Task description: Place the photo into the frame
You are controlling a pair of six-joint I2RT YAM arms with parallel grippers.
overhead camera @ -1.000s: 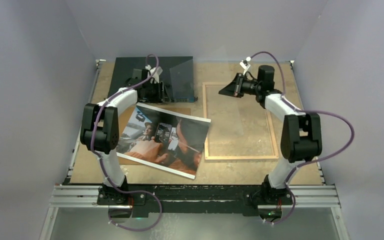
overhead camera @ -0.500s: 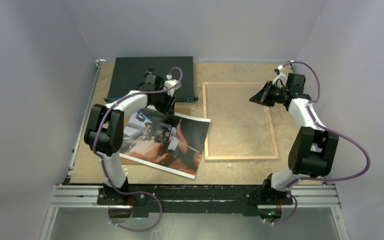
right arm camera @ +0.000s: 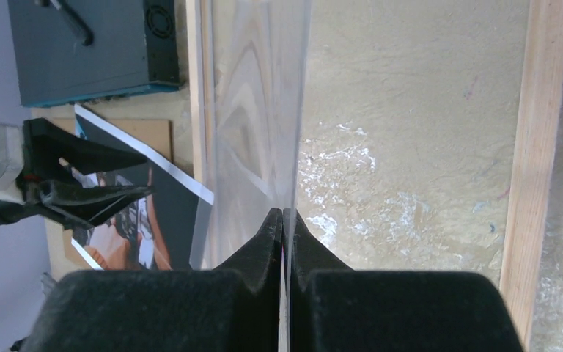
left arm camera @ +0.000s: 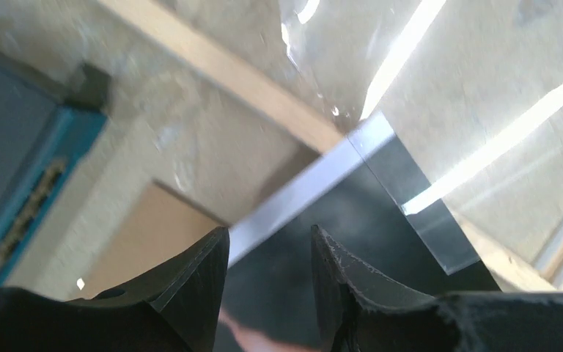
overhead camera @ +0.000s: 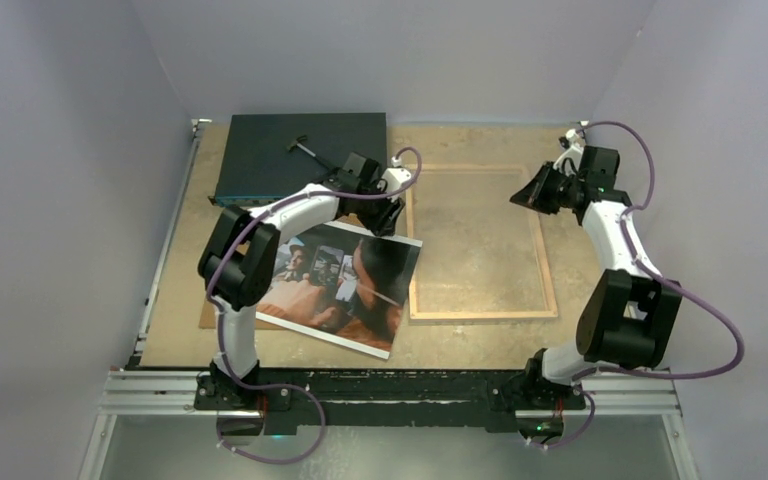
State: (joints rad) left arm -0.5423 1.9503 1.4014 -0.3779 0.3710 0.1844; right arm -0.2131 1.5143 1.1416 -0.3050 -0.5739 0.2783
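The photo lies face up left of centre, dark and reddish with a white border. Its right corner overlaps the left rail of the frame, which lies flat to its right. My left gripper hovers open over the photo's far right corner. In the left wrist view the white border and dark print of the photo show between the open left gripper. My right gripper is above the frame's far right, and the right gripper is shut on a clear sheet seen edge-on above the frame.
A dark flat box sits at the back left with a small black tool on top. A brown backing board lies under the photo's left part. Purple walls close in the table on three sides.
My left arm swung right from the dark box to the photo's far right corner, its jaws a little wider. My right gripper carried the clear sheet right, toward the frame's far right.
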